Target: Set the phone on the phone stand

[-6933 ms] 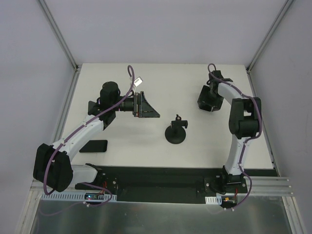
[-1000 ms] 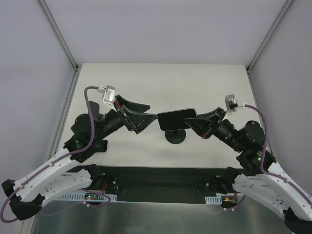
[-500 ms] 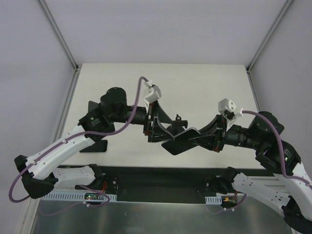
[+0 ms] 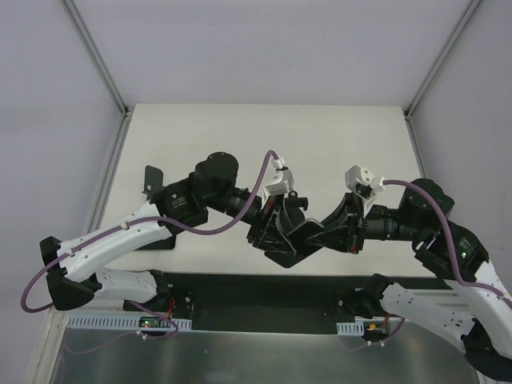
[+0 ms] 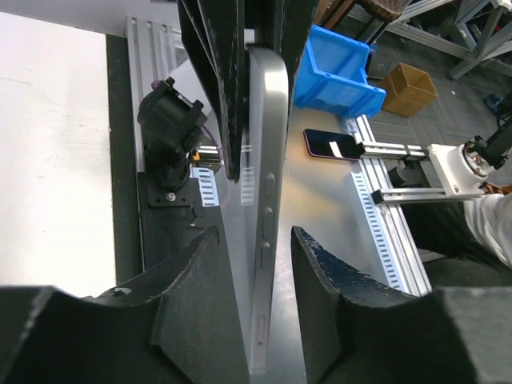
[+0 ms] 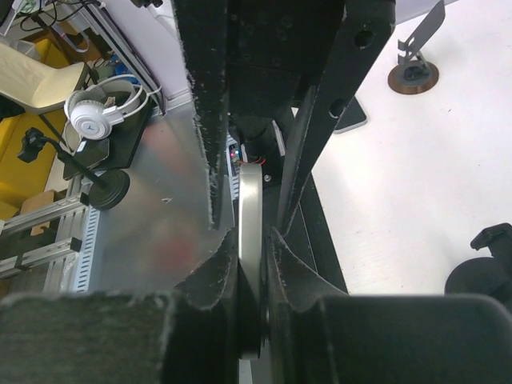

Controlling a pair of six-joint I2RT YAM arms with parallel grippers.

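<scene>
phone [image 5: 268,160] held off the table at mid-workspace, edge-on to both wrist cameras, bridging the space between the two grippers. right gripper [image 6: 250,240] clamped on one end, its pads pressed to the phone's two faces with no gap seen. left gripper [image 5: 254,234] at the opposite end, fingers [image 5: 188,296] set narrow, one on either side of the thin silver edge and just beside it; actual pressure on the phone at this end cannot be told. side buttons noted along that edge in the left wrist view, with the right gripper's dark fingers seen closed on the far end. phone stand [image 6: 476,276] standing on the white table [image 4: 344,136], at the left, well away from the held phone; in view beside the left arm in the overhead view, and no contact between phone and stand. left arm [image 4: 120,236] stretched from its base at lower left diagonally up to the centre, wrist rolled over and gripper angled down to the right. right arm [image 4: 424,216] folded at the elbow, forearm pointing left toward the centre, gripper tilted downward. both grippers nose to nose over the middle of the table's near half.
</scene>
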